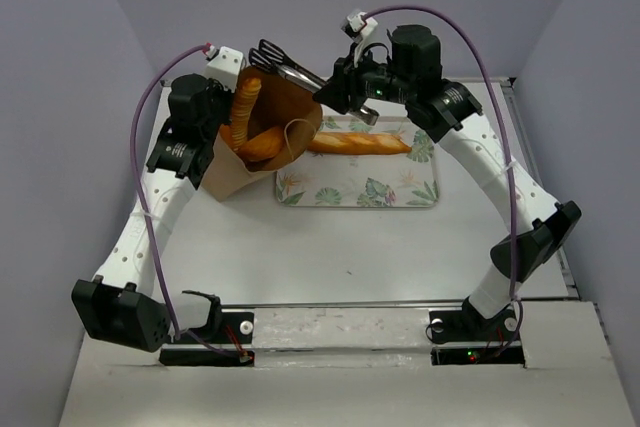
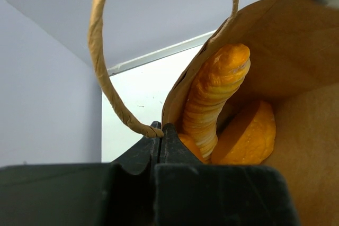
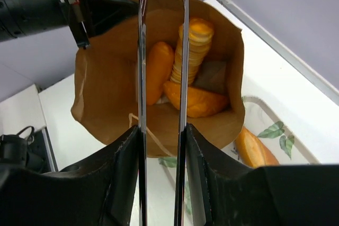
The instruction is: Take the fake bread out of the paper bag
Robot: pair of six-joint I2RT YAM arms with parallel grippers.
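The brown paper bag [image 1: 225, 175] stands at the tray's left end, mouth open. My left gripper [image 1: 228, 97] is shut on its rim by a cord handle [image 2: 106, 78]; its fingers [image 2: 169, 138] are pressed together. A ribbed stick loaf [image 1: 247, 107] pokes out of the bag, with a shorter oval loaf [image 1: 262, 145] beside it; both show in the right wrist view [image 3: 193, 46] [image 3: 159, 70]. A long baguette [image 1: 360, 143] lies on the tray. My right gripper [image 1: 335, 87] is part open around metal tongs [image 1: 290, 65], whose tips hover over the bag's mouth [image 3: 106, 88].
The leaf-print tray [image 1: 420, 192] lies at the table's back middle. A third orange loaf piece [image 3: 198, 101] lies low in the bag. The left arm's wrist [image 3: 32, 3] is close to the bag's far rim. The table's right edge rail [image 1: 515, 107] runs behind the right arm.
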